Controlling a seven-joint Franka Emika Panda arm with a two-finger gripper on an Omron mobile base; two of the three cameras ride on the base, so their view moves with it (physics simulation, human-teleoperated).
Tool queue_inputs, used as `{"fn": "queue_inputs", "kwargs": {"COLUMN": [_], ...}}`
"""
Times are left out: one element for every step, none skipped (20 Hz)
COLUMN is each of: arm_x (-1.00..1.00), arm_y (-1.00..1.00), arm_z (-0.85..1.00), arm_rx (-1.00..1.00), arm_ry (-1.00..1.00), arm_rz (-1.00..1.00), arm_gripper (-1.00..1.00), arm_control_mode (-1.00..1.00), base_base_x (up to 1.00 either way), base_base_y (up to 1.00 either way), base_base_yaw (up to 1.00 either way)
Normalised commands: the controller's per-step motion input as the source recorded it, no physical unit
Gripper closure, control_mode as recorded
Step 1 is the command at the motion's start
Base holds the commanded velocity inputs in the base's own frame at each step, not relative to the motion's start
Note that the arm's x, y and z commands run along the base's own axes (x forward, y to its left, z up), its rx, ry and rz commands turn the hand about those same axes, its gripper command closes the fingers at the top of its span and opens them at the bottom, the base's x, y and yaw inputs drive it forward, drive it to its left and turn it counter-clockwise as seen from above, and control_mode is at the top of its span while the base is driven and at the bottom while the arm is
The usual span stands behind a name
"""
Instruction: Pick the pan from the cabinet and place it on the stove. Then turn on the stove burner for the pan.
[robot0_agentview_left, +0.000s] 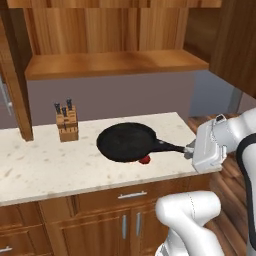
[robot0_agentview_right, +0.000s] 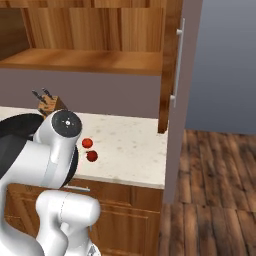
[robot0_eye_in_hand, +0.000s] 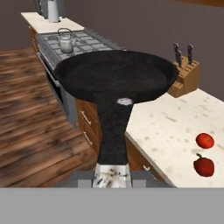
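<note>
The black pan (robot0_agentview_left: 126, 141) hangs level well above the white counter's front edge, its thin handle pointing right. My gripper (robot0_agentview_left: 190, 149) is shut on the silvery end of that handle. In the hand view the pan (robot0_eye_in_hand: 116, 76) stretches away from my gripper (robot0_eye_in_hand: 111, 177), whose fingers clamp the handle tip. In the right base view the pan's rim (robot0_agentview_right: 15, 132) peeks out left of my arm. The wooden cabinet (robot0_agentview_left: 115, 62) above the counter stands open, its shelf bare. The grey stove (robot0_eye_in_hand: 89, 43) lies beyond the pan, further along the counter line.
A knife block (robot0_agentview_left: 67, 124) stands at the counter's back. Two small red fruits (robot0_agentview_right: 88, 143) (robot0_agentview_right: 92, 156) lie on the counter off to the side of the pan. A metal kettle (robot0_eye_in_hand: 65, 41) sits on the stove. The open cabinet door (robot0_agentview_right: 170, 65) juts out at the counter's end.
</note>
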Motion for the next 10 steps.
{"fn": "queue_inputs", "kwargs": {"arm_x": [0.00, 0.00, 0.00, 0.00, 0.00, 0.00, 0.00, 0.00, 0.00, 0.00], "arm_y": [0.00, 0.00, 0.00, 0.00, 0.00, 0.00, 0.00, 0.00, 0.00, 0.00], "arm_z": [0.00, 0.00, 0.00, 0.00, 0.00, 0.00, 0.00, 0.00, 0.00, 0.00], "arm_rx": [0.00, 0.00, 0.00, 0.00, 0.00, 0.00, 0.00, 0.00, 0.00, 0.00], "arm_ry": [0.00, 0.00, 0.00, 0.00, 0.00, 0.00, 0.00, 0.00, 0.00, 0.00], "arm_rz": [0.00, 0.00, 0.00, 0.00, 0.00, 0.00, 0.00, 0.00, 0.00, 0.00], "arm_gripper": [1.00, 1.00, 1.00, 1.00, 1.00, 1.00, 1.00, 1.00, 1.00, 1.00], "arm_control_mode": [1.00, 1.00, 1.00, 1.00, 1.00, 1.00, 1.00, 1.00, 1.00, 1.00], "base_base_x": [-0.42, -0.43, -0.41, -0.40, -0.40, -0.42, -0.45, -0.46, -0.45, -0.48], "base_base_y": [0.18, 0.17, 0.21, 0.23, 0.26, 0.26, 0.21, 0.23, 0.27, 0.28], "base_base_yaw": [0.00, 0.00, 0.00, 0.00, 0.00, 0.00, 0.00, 0.00, 0.00, 0.00]}}
